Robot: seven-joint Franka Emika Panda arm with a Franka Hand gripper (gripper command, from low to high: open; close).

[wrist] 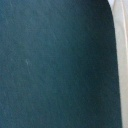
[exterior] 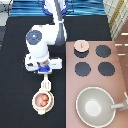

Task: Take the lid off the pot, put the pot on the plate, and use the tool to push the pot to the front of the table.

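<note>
In the exterior view my gripper [exterior: 44, 70] hangs over the black table [exterior: 15, 100], left of the stove, shut on the thin handle of the cream-white tool [exterior: 46, 82]. The tool reaches toward the view's bottom and its head touches the pot [exterior: 43, 100]. That pinkish-tan pot, reddish-brown inside, sits uncovered on the cream plate [exterior: 36, 106] near the table's front. The lid [exterior: 81, 46] lies on the stove's back-left burner, well away from the gripper. In the wrist view a cream strip of the tool [wrist: 120, 50] runs along dark tabletop.
The pinkish-brown stove panel [exterior: 120, 75] fills the exterior view's right with black burners [exterior: 103, 51]. A large grey-beige sink basin with a faucet sits at its bottom. The robot arm [exterior: 55, 20] comes down from the top.
</note>
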